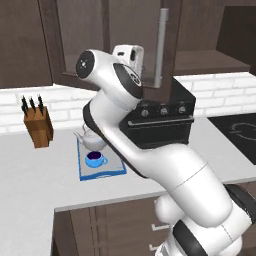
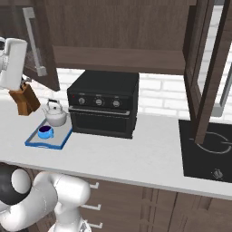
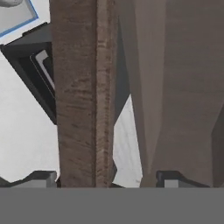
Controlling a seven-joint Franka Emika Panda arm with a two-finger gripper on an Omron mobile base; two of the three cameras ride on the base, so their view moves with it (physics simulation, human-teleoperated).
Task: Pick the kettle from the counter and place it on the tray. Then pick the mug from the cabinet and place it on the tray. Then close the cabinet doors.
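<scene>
Raised high at the dark brown wooden wall cabinet point(image 2: 120, 31), the two-finger gripper point(image 3: 107, 177) has its 2 dark finger tips spread wide, one on each side of the edge of a tall dark brown cabinet door point(image 3: 83, 92). Whether the tips touch the wood cannot be told; nothing is clamped between them. That door's long axis runs straight up through the hand view, its narrow edge facing the camera.

Just beside the hand, the door's long vertical silver bar handle point(image 1: 161, 47) stands upright. Well to the other side, a second dark brown door point(image 2: 206, 68) hangs open.

Far below the hand, on the long light grey-white counter point(image 2: 136, 154), lies the flat rectangular blue-rimmed tray point(image 1: 119, 170). The squat silver-grey kettle point(image 2: 55, 114) sits upright on the tray's far part, and the small bright blue mug point(image 1: 94, 159) sits on its near part, handle point(image 1: 104, 160) toward the black countertop oven point(image 2: 103, 103). A brown wooden knife block point(image 1: 38, 126) stands beyond the tray, away from the oven.
</scene>
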